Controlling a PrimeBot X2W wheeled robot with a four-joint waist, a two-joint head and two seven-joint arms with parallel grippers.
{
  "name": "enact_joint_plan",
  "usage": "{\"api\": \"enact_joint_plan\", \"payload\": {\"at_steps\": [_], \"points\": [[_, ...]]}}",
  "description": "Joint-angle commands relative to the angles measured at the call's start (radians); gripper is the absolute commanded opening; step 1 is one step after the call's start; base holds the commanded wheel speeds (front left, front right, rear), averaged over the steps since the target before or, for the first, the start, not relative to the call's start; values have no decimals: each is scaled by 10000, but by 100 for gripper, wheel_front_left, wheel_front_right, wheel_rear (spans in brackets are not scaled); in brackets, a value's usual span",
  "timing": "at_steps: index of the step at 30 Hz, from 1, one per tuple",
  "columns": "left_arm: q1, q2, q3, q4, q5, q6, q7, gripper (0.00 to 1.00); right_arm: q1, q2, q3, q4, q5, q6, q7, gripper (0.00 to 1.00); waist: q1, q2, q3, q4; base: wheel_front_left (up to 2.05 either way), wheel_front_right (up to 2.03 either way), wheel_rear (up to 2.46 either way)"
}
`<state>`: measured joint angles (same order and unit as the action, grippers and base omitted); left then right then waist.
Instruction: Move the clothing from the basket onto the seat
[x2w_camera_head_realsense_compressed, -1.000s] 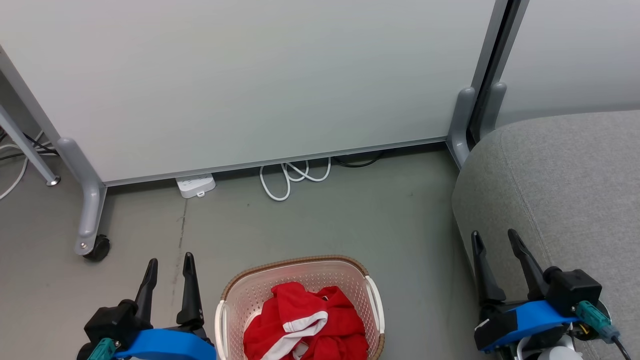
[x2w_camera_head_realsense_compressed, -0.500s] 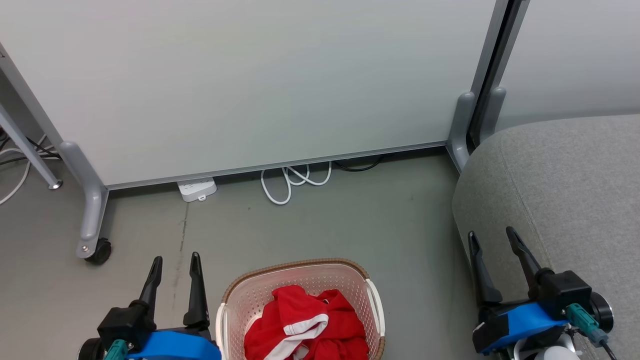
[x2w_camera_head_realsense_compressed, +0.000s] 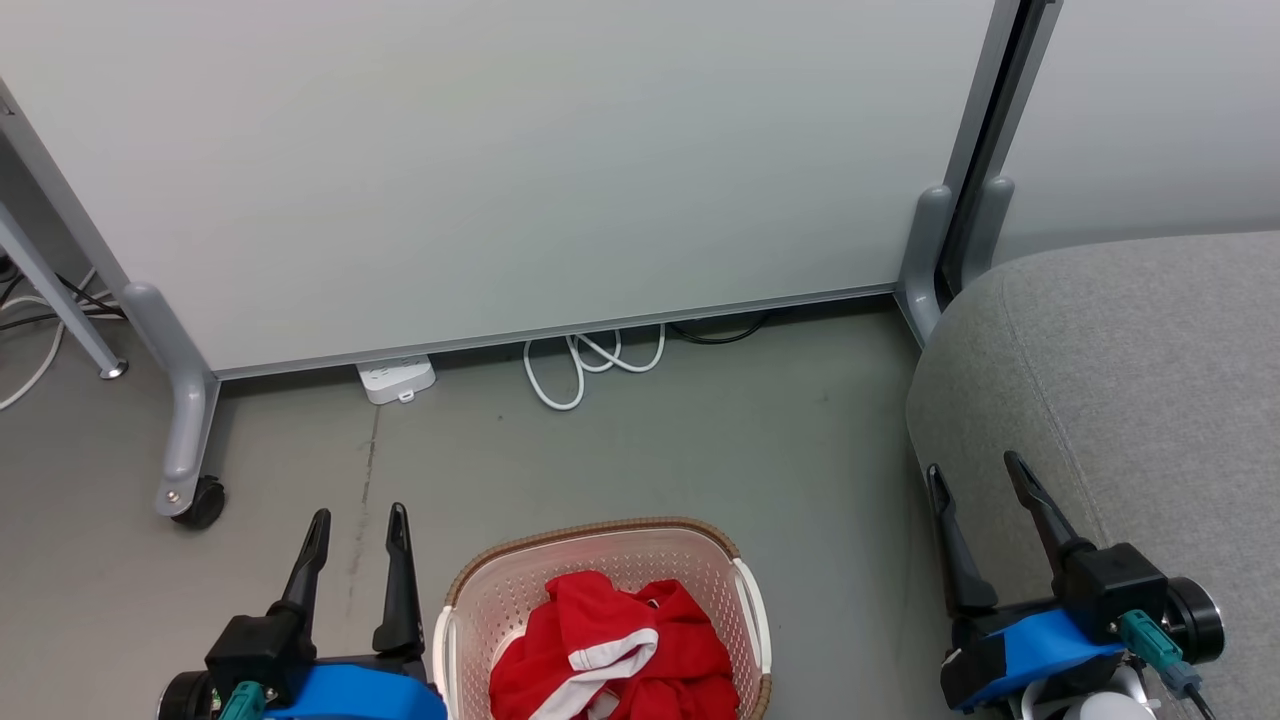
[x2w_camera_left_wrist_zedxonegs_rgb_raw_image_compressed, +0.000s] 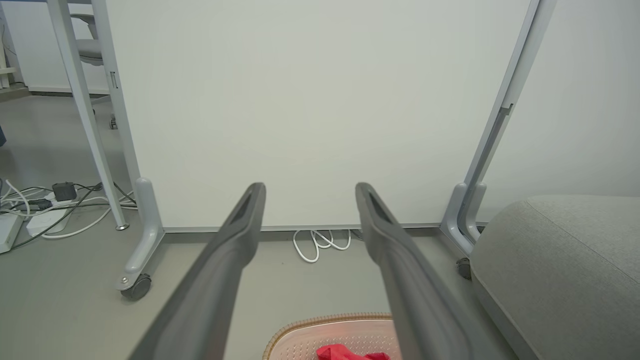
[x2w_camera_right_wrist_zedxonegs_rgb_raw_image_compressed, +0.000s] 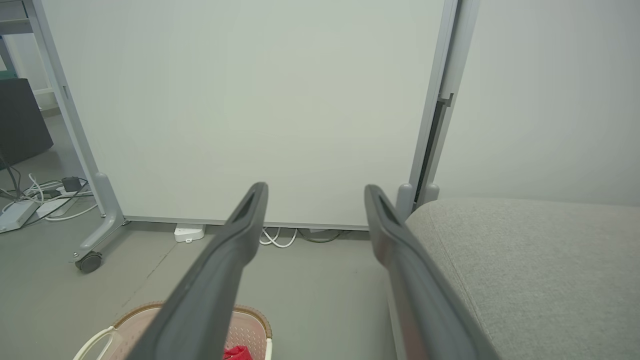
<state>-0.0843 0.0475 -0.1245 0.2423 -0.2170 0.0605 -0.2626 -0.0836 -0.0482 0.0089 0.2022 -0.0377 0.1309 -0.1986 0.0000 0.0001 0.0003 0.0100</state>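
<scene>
The clothing (x2w_camera_head_realsense_compressed: 610, 650), a crumpled heap of bright red fabric with a white band folded across its top, lies inside the basket (x2w_camera_head_realsense_compressed: 600, 527). The basket stands on the grey floor (x2w_camera_head_realsense_compressed: 650, 440) at the bottom middle of the head view, its brown woven-look rim toward the partition and a white handle on each side. No red fabric lies on the seat (x2w_camera_head_realsense_compressed: 1130, 360), a large light grey cushion to the robot's right, near the basket but apart from it.

The left tool (x2w_camera_head_realsense_compressed: 359, 512) hangs just left of the basket, its two dark fingers parted with a clear gap and nothing between them. The right tool (x2w_camera_head_realsense_compressed: 972, 464) is at the seat's near left edge, its fingers likewise spread wide and holding nothing. Both point toward the partition.

Behind the basket stands a white partition panel (x2w_camera_head_realsense_compressed: 500, 170) on grey legs, one ending in a black caster (x2w_camera_head_realsense_compressed: 203, 500). At its foot lie a white power strip (x2w_camera_head_realsense_compressed: 397, 380) and a looped white cable (x2w_camera_head_realsense_compressed: 590, 355).
</scene>
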Motion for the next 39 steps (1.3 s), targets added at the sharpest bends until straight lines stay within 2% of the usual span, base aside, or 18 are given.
{"api": "enact_joint_plan", "payload": {"at_steps": [1, 11, 23, 31, 39], "points": [[61, 53, 3, -44, -34, 55, -35, 100, -77, -37, 20, -17, -4, -3, -51, 100, 0, -1, -2, 0, 0, 0, 0], [-116, 51, 8, 63, 22, 17, -33, 100, -337, -37, 174, -130, 14, -3, -66, 100, 0, -1, 427, -212, 0, 0, 0], [-1103, 117, 121, 1315, 0, -310, -32, 100, -1892, -34, 786, -449, 38, -3, -319, 100, 0, -1, 2733, -1504, 0, 0, 0], [-2828, 253, 180, 3628, -253, -519, 308, 100, -3040, -28, 1351, -385, 574, -3, -591, 100, 0, -1, 4701, -2647, 0, 0, 0], [-4270, 614, -370, 5579, 186, -819, 731, 100, -3724, -25, 1888, -327, 1209, -3, -671, 100, 0, -1, 5861, -3448, 0, 0, 0]]}}
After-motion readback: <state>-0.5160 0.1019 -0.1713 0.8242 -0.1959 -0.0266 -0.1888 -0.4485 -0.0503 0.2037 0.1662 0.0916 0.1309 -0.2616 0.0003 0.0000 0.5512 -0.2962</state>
